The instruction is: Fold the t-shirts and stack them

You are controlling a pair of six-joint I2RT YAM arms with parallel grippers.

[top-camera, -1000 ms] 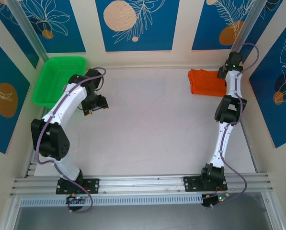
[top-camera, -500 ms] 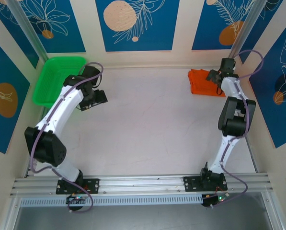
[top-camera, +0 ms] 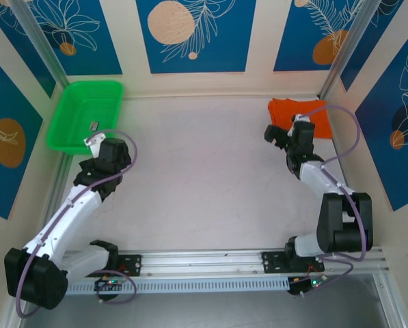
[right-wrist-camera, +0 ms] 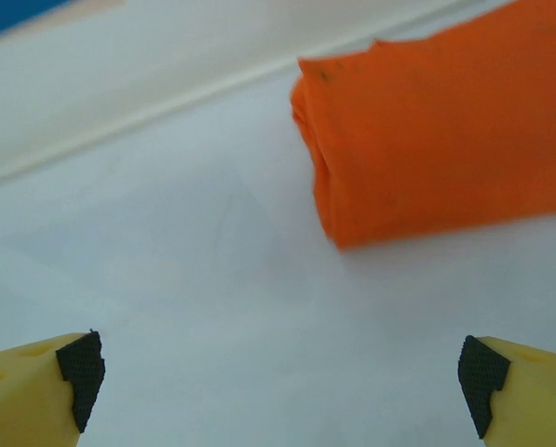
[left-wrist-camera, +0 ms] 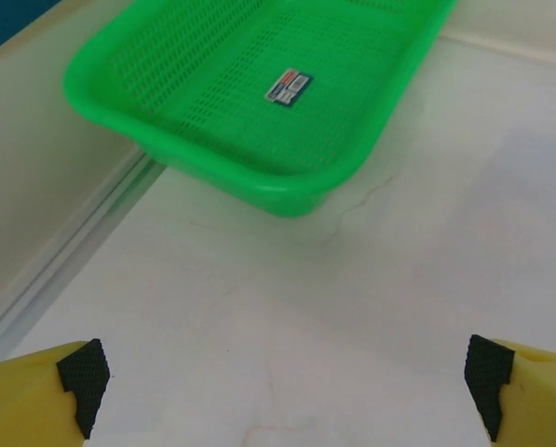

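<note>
While both arms sit bent low over the pale desk [top-camera: 204, 164], you have the orange t-shirt [top-camera: 284, 109] lying in the far right corner, close to the back wall and the right-hand post. It is gathered into a compact folded bundle. In the right wrist view the t-shirt [right-wrist-camera: 445, 140] shows a rounded fold along its left edge, flat on the desk surface. It is several layers of cloth, as you can tell from these views.

Your right pincer [top-camera: 284, 133] hangs just in front of the bundle's near left part, with the arm's wrist overlapping the cloth's near edge as seen from above. From the wrist camera the right pincer [right-wrist-camera: 278, 382] is spread wide, with one black pad [right-wrist-camera: 80, 372] at each lower corner and bare desk between them. The shirt lies ahead of the tips, apart from them.

Your left pincer [top-camera: 94, 143] sits at the far left, just beside the near rim of the green tray [top-camera: 80, 106]. In the left wrist view the left pincer [left-wrist-camera: 282, 382] is likewise spread — yellow fingers [left-wrist-camera: 524, 391] far apart, nothing between them but desk. The green tray [left-wrist-camera: 259, 191] stands ahead of it, perforated, with a small printed label [left-wrist-camera: 289, 85] lying flat on its floor.

Shirt and tray are well apart, at opposite far corners.
</note>
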